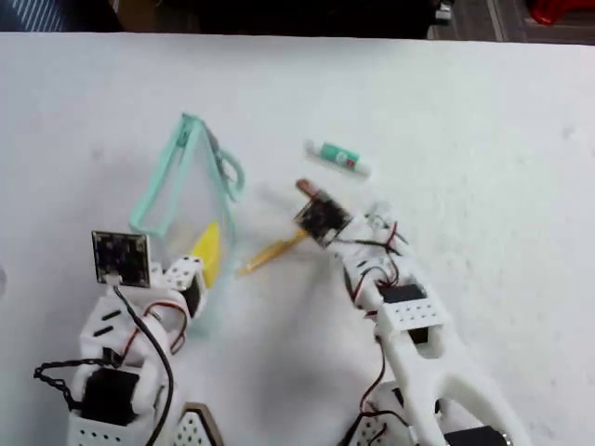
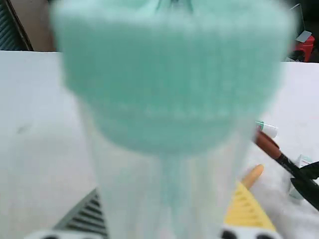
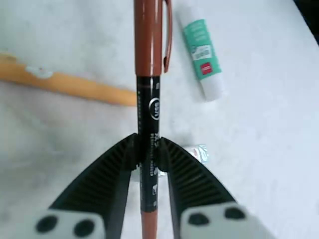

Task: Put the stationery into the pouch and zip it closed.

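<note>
Right gripper [image 3: 148,147] clenched on brown pen [image 3: 148,50], gripped mid-barrel, probably for feeding in | pen near pouch [image 1: 164,177] | left gripper [image 1: 200,265] at upright pouch (grip unreadable) | pencil [image 1: 272,254], glue stick [image 1: 337,157] on table [image 1: 483,121].

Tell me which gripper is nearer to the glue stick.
Right. The right gripper, holding the pen, is close to the glue stick; the left gripper holds the pouch farther off.
</note>
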Action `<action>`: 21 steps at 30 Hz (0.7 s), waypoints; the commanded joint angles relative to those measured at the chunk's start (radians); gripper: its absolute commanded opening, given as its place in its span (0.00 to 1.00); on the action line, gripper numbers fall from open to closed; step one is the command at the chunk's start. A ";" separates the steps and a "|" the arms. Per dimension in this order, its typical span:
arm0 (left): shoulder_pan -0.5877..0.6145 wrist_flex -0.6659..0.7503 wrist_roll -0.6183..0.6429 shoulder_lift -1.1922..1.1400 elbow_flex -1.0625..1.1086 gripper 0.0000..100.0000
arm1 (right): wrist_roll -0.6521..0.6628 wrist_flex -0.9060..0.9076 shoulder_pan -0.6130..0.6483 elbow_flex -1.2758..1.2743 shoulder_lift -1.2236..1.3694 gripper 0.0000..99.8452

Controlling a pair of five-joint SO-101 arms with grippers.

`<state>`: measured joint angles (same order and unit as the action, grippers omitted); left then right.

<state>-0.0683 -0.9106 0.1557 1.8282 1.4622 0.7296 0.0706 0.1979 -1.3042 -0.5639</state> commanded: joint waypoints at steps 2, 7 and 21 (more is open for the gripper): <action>-0.019 -0.002 0.008 0.002 -0.046 0.19 | -0.167 -0.107 -0.085 0.006 -0.033 0.02; -0.041 -0.002 0.008 0.002 -0.034 0.22 | -0.351 -0.246 -0.173 -0.034 -0.044 0.02; -0.119 -0.003 -0.041 0.002 -0.003 0.23 | -0.652 -0.001 -0.151 0.095 -0.383 0.02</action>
<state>-0.1588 -0.9106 0.1250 1.8282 1.4638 0.0928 -0.0522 -0.0338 -1.3195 -0.8155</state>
